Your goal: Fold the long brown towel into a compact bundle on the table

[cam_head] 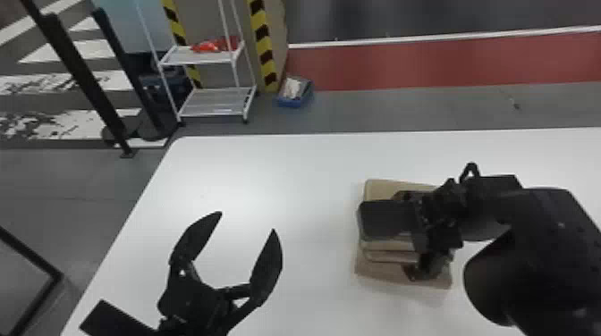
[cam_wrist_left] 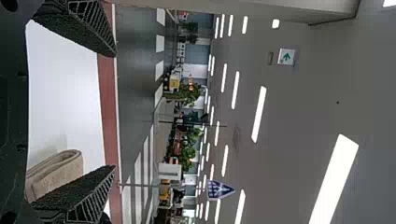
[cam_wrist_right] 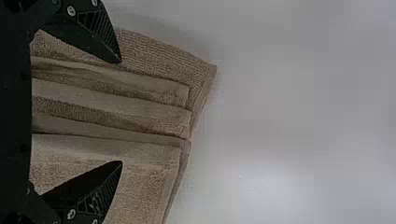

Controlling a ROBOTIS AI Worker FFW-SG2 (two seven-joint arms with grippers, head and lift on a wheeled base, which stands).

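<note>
Right over brown towel, fingers open

Folded, ribbed brown cloth towel (cam_head: 387, 189) right of centre in frame, on white smooth surface (cam_head: 286, 165). My black two-finger right end effector (cam_wrist_right: 122, 112) is right above it, nearer than my black left end effector (cam_head: 246, 222), lower left, spread wide, empty. Fold edges run left-right, along my right fingers; overall long axis unclear, arm covers part. Right: wide open, nothing gripped, contact can't tell. Next pinch probably goes across folds.
</note>
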